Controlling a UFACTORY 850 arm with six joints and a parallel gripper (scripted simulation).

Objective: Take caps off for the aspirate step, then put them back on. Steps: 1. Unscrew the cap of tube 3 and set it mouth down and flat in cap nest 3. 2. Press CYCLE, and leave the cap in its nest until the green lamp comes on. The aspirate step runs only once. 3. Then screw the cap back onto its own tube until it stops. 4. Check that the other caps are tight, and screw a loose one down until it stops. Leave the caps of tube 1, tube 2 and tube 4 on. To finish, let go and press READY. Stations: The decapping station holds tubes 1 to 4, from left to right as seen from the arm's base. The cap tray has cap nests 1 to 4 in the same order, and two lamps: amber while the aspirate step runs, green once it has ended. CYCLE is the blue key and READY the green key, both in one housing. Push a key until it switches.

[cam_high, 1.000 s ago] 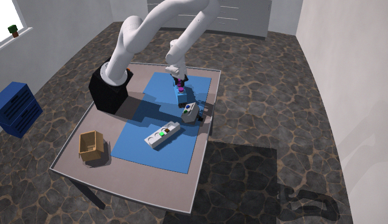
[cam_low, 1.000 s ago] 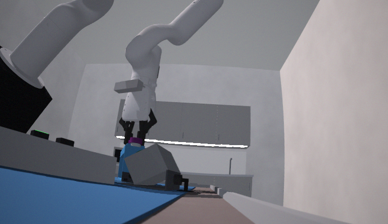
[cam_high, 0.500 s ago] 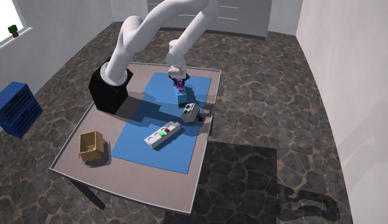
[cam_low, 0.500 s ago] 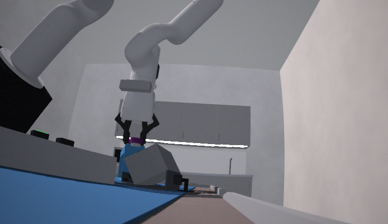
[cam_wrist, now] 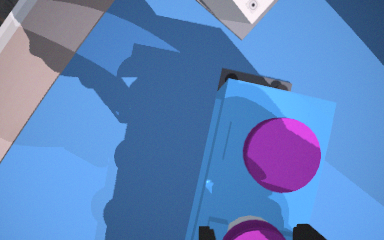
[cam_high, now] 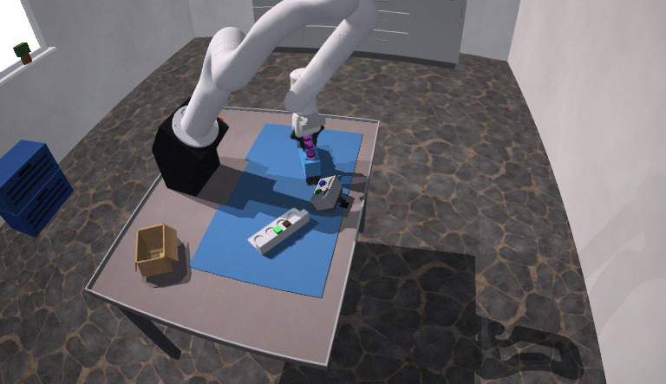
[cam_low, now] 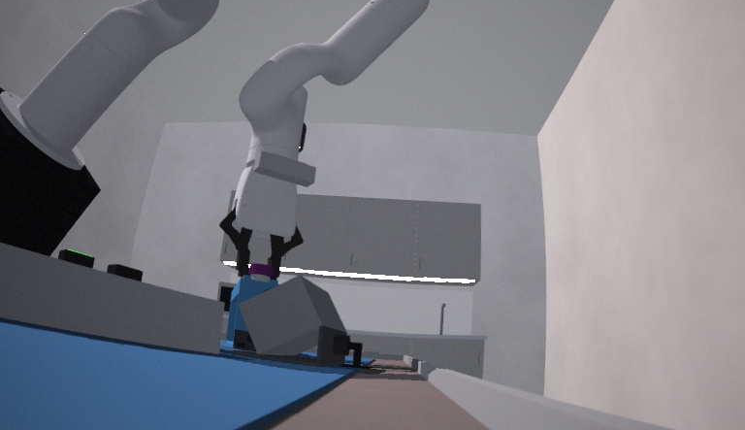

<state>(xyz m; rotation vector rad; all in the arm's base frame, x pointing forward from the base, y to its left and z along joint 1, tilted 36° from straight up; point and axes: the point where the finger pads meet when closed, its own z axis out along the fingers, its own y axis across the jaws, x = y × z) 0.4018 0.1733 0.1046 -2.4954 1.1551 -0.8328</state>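
Note:
The blue decapping station (cam_high: 312, 170) (cam_wrist: 305, 105) carries purple caps. The nearest one, the cap of tube 4 (cam_high: 310, 154) (cam_low: 261, 269) (cam_wrist: 282, 155), sits on its tube. My gripper (cam_high: 308, 144) (cam_low: 259, 273) (cam_wrist: 255, 233) points down around the cap of tube 3 (cam_wrist: 254, 235); its fingers stand partly open, with a narrow gap on each side of that cap. The fingers partly hide the farther caps. The white cap tray (cam_high: 267, 247) shows its nests empty. Its green lamp (cam_high: 277, 229) is lit and its amber lamp (cam_high: 286, 223) is dark.
The grey key housing (cam_high: 329, 200) (cam_low: 291, 315) stands close to the station's near end, with the blue CYCLE key (cam_high: 322, 183) and green READY key (cam_high: 318, 191). An open cardboard box (cam_high: 169, 252) stands at the table's front left. A raised rim borders the table.

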